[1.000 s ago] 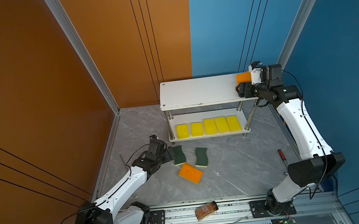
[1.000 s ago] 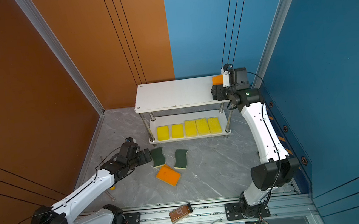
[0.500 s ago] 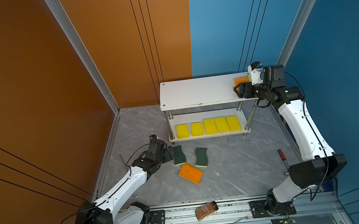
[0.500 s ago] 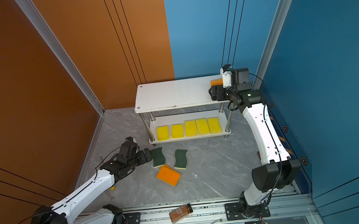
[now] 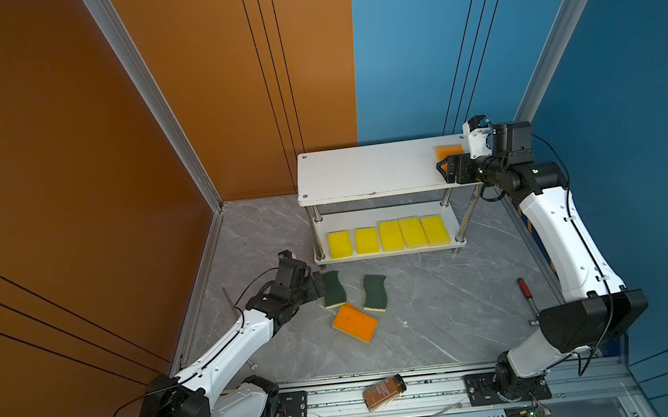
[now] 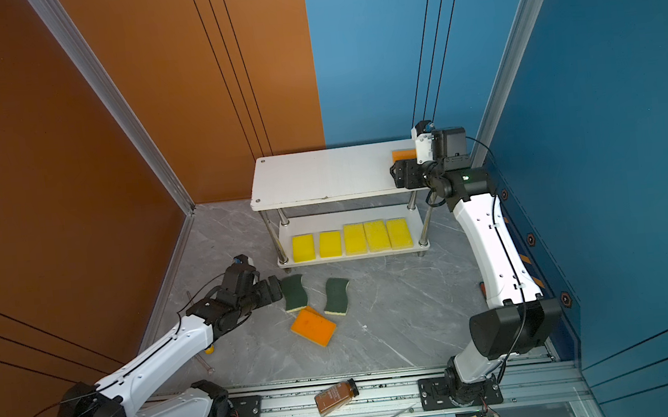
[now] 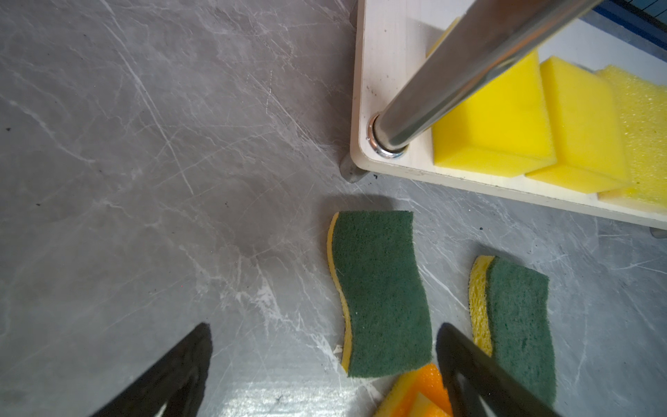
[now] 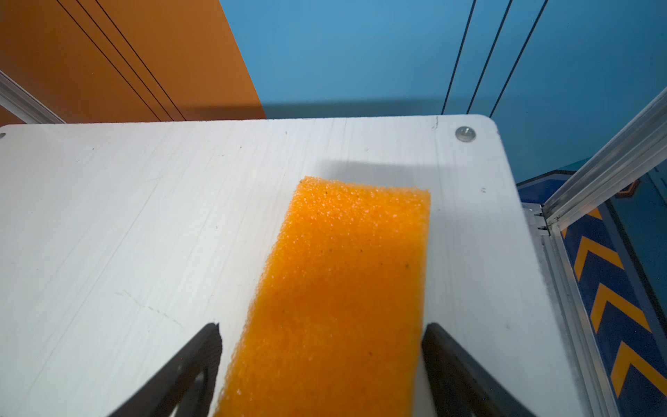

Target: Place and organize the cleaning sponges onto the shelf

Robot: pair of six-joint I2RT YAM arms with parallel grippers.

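Observation:
The shelf [image 5: 362, 173] [image 6: 321, 177] stands at the back, with several yellow sponges [image 5: 389, 235] in a row on its lower board. An orange sponge [image 8: 343, 289] [image 5: 449, 151] lies flat on the top board's right end. My right gripper [image 8: 322, 326] [image 5: 445, 165] is open around its near end, a thin gap at each finger. Two wavy green sponges [image 7: 379, 292] [image 7: 516, 325] and an orange-topped one [image 5: 355, 322] lie on the floor. My left gripper [image 7: 323, 328] [image 5: 319, 288] is open, low over the left green sponge [image 5: 334, 289].
A brown bottle [image 5: 383, 392] lies on the front rail. A red-handled tool [image 5: 524, 289] rests on the floor by the right arm. A thin metal rod [image 5: 230, 301] lies near the left wall. The shelf's chrome post [image 7: 451, 72] is close to my left gripper.
The right gripper has released the orange sponge onto the top board and its fingers have widened slightly off it. The left arm has not moved.

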